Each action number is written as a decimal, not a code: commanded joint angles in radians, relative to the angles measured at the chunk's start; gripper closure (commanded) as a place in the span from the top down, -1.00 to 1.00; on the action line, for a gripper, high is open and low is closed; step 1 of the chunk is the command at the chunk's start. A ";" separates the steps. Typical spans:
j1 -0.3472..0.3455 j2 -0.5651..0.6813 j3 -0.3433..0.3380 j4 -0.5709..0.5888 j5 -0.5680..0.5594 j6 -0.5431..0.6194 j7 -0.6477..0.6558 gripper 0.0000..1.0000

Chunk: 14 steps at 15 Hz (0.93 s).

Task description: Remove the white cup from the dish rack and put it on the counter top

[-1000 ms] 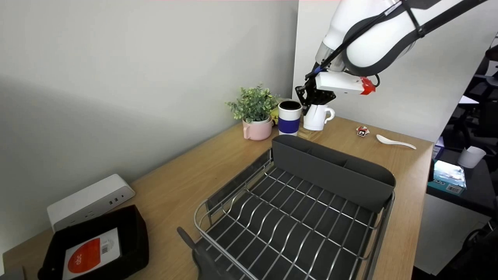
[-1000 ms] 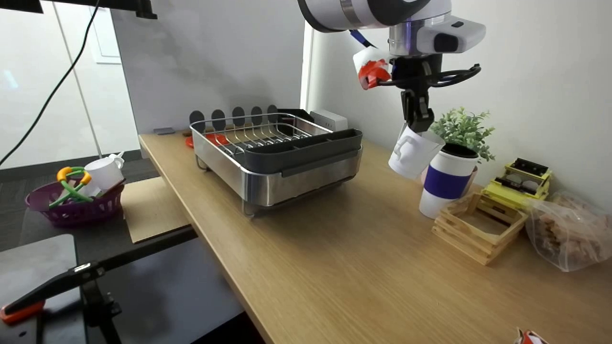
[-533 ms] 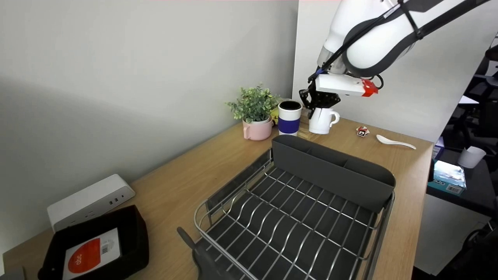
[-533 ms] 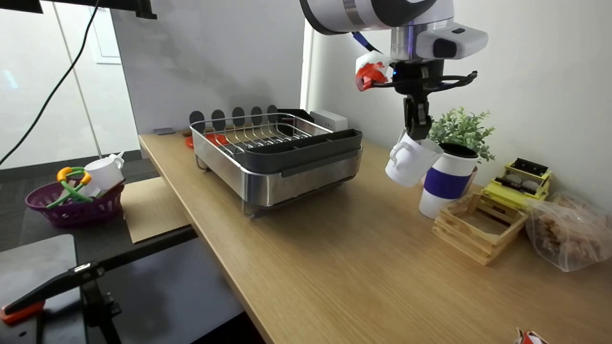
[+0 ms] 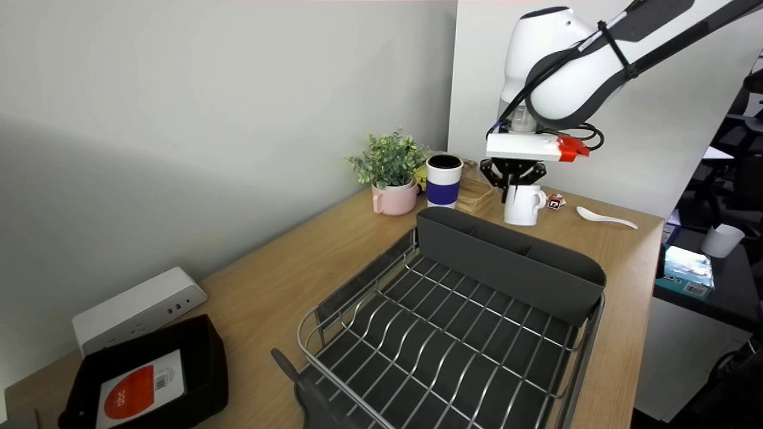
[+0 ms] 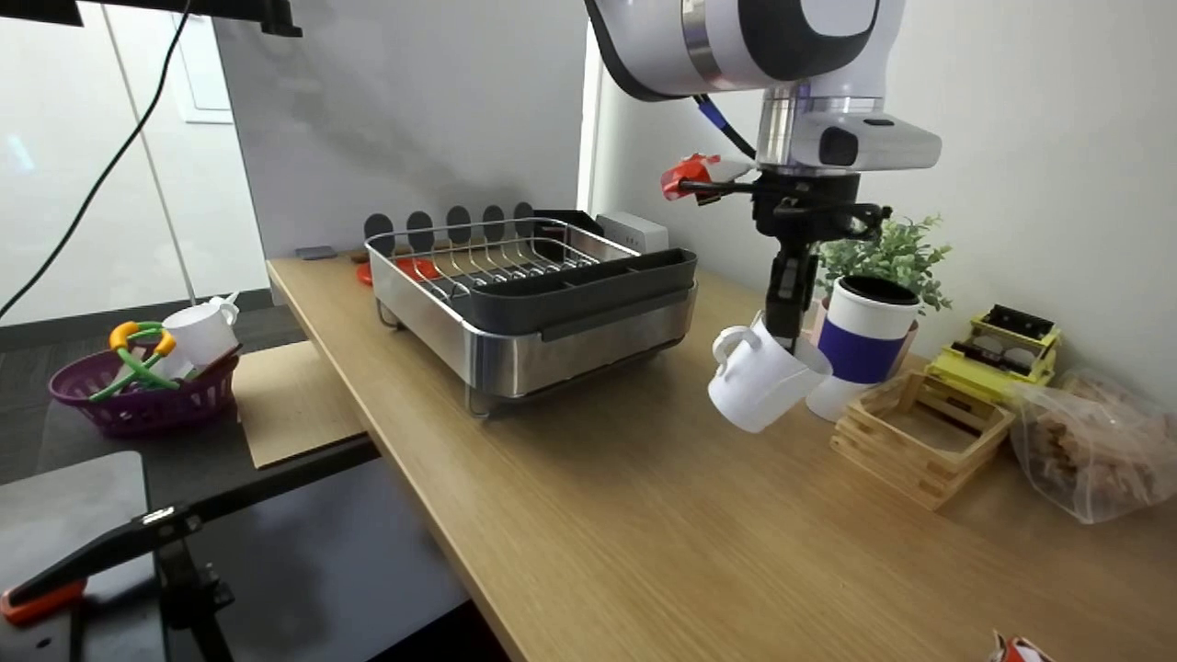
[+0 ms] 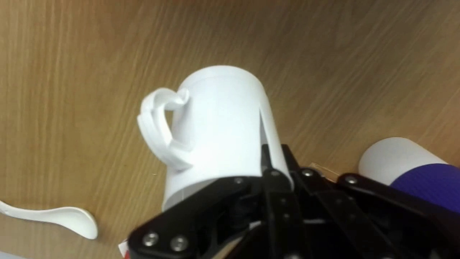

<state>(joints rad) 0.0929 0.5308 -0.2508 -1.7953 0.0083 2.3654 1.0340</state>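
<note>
1. White ceramic is in my grip: the white cup (image 7: 222, 126) is out of the dish rack (image 6: 598, 354) and held over the counter top (image 6: 588, 524).
2. My claw (image 6: 784, 340) is clamped on the cup near its mouth, on the side away from the handle (image 7: 154, 133). I cannot make out whether the tips pinch bare wall or something more.
3. Everything turns on the lean. In an exterior view the cup's body hangs below my fingertips and off toward the rack's side, its long axis slanted: mouth up toward the tumbler (image 6: 862, 349), base down and away from it. From the wrist, the base points away from the claw and the handle sticks out to the left.
4. I read the base as apart from the wood, though I cannot judge the gap.
5. Going straight down, I would expect the base edge away from the handle to land first. So I judge the next move needs the claw turned to stand that axis upright before letting go.
6. Released tilted, the cup could tip over or roll; with the tumbler and wooden crate (image 6: 887, 467) near, I would favour the bare wood.
</note>
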 commanded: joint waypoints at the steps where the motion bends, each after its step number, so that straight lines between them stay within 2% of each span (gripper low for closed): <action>1: -0.009 0.051 -0.003 0.060 -0.035 -0.102 0.115 -0.99; 4: -0.032 0.103 0.008 0.131 -0.032 -0.216 0.168 -0.99; 8: -0.081 0.189 0.029 0.268 -0.001 -0.364 0.170 -0.99; 10: -0.095 0.233 0.025 0.325 0.006 -0.375 0.200 -0.99; 14: -0.120 0.280 0.024 0.388 0.009 -0.325 0.231 -0.99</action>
<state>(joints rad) 0.0031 0.7620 -0.2437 -1.4839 0.0062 2.0367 1.2475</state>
